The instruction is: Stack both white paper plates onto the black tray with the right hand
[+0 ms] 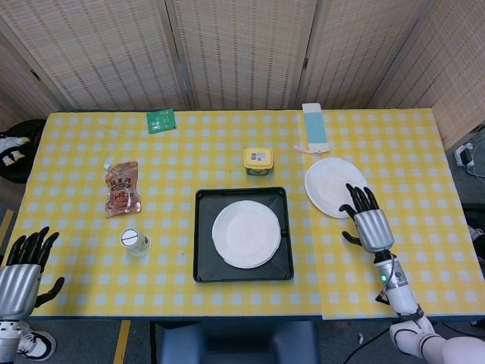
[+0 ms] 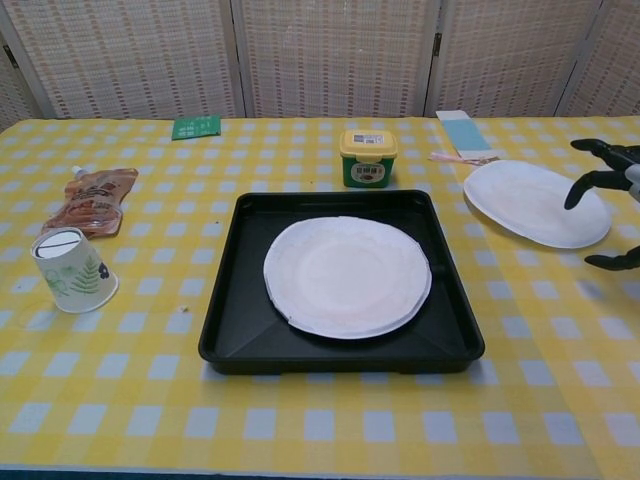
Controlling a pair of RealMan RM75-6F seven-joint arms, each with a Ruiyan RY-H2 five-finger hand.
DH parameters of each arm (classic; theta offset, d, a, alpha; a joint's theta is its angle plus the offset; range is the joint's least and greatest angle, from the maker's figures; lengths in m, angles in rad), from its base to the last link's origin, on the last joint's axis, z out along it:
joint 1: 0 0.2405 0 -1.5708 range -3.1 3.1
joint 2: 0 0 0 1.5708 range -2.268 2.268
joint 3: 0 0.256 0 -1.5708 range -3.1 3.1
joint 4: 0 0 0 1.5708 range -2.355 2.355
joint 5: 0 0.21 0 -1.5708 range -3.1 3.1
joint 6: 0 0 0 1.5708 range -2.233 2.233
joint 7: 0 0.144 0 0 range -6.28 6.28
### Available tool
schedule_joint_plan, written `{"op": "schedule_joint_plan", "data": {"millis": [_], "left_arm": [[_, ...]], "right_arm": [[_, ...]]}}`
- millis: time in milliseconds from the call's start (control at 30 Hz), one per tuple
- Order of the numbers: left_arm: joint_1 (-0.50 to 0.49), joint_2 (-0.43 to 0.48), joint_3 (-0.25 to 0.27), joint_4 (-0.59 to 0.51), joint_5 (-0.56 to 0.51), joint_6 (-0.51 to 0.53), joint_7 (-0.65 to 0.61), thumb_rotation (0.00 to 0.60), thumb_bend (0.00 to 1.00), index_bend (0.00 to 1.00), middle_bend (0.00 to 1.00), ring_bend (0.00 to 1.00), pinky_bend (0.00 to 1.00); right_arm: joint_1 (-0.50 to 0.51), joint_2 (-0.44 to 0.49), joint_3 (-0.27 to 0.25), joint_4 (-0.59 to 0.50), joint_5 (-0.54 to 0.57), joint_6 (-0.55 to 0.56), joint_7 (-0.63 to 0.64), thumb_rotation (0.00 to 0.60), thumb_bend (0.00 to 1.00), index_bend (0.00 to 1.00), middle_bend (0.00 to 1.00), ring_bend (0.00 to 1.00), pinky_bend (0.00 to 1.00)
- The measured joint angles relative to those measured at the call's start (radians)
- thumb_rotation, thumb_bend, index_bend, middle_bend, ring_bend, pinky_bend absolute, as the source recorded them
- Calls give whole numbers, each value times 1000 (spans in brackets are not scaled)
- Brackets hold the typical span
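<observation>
Head view, left to right: left hand [image 1: 19, 277] sits idle off the table's near-left corner, fingers apart, holding nothing. Mid-table, black tray [image 1: 242, 234] w/ first paper plate [image 1: 246, 233] lying flat inside it, so roughly half the job looks done. Second paper plate [image 1: 335, 186] is on the tablecloth, right of the tray and well apart from it, not yet lifted. Right hand [image 1: 368, 224] hovers at that plate's near-right edge, palm down, fingers spread and pointing away from the robot, tips over the rim; nothing in its hold. Contact w/ the plate: can't tell. Chest view shows only dark fingertips [image 2: 603, 148] at the right frame edge (curled over the plate's right side, thumb lower, apart). Left to do, I'd judge: grip plate no. 2, carry it left, set it atop the first.
</observation>
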Motion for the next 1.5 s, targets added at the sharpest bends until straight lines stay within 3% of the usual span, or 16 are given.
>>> {"op": "schedule_joint_plan", "data": {"millis": [300,600,1500], "left_arm": [[-4,-1,2,1,-5,-10,2,600,345,0,0,0,0],[-7,-3,0,3,-16,-19,9,600,345,0,0,0,0],[-16,-11,-2,7,-36,-37,24,600,345,0,0,0,0]], "right_arm": [[26,-112,36,189,29,-75,35,600,231,447,0,0,0],[54,-170,54,299,40,-129,62,600,347,463,0,0,0],[67,-223,62,390,43,-197,113,600,352,464,0,0,0]]}}
